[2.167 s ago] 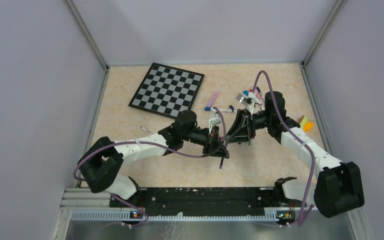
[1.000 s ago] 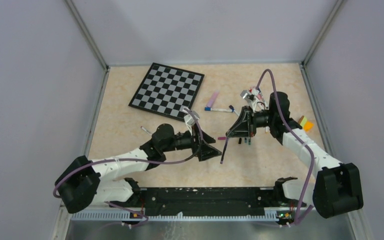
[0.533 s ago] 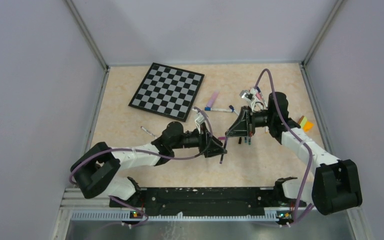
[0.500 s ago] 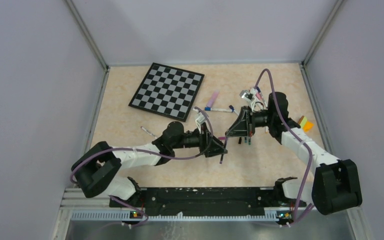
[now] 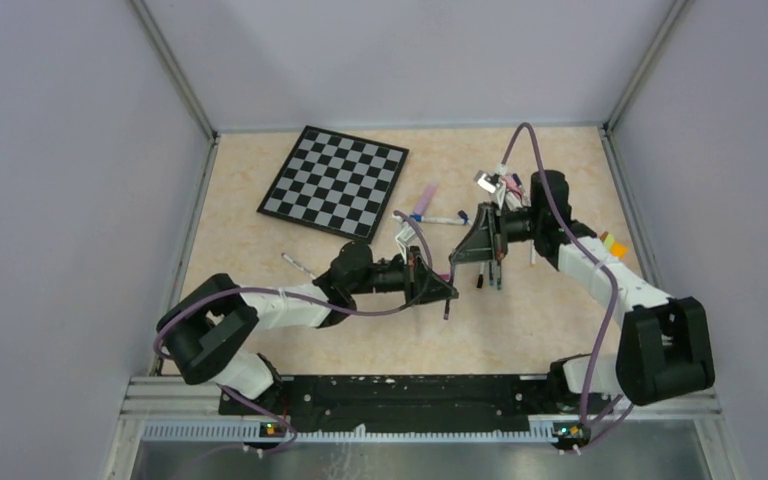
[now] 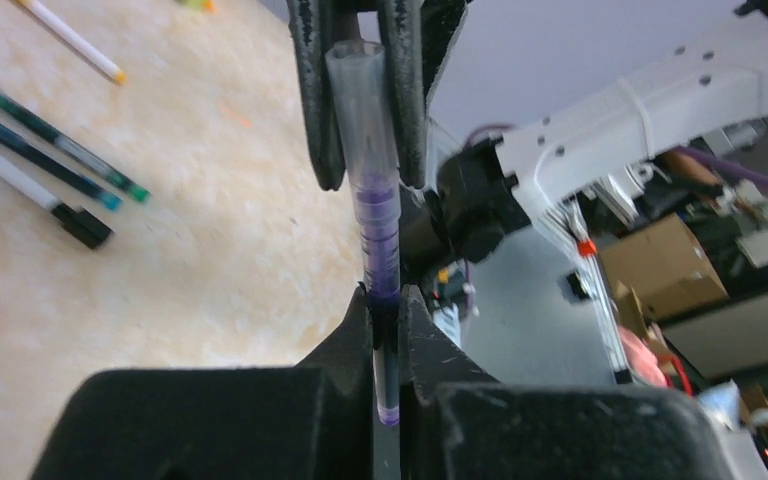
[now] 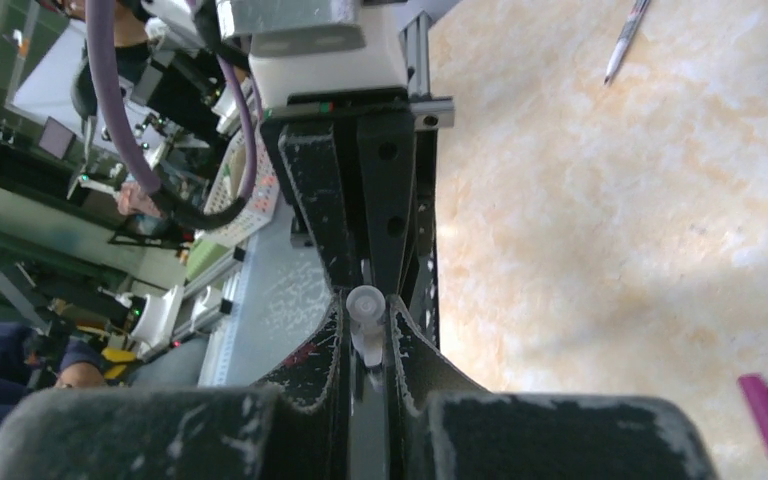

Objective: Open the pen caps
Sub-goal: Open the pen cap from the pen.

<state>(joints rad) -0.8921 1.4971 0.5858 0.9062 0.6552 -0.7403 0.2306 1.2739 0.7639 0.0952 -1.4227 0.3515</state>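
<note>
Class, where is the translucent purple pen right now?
Centre of the left wrist view: the translucent purple pen is clamped between the left gripper below and the right gripper above.

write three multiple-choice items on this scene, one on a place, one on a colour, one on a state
1. Where does the chessboard lie?
A far left
B near right
C between the arms' bases

2. What colour shows inside the held pen?
A green
B purple
C orange

3. How is the left pincer?
A open and empty
B shut on the pen
C shut on the chessboard

Answers:
1 A, the top view shows it at the far left.
2 B, the clear barrel shows purple in the left wrist view.
3 B, it clamps the pen's near end in its own wrist view.
</note>
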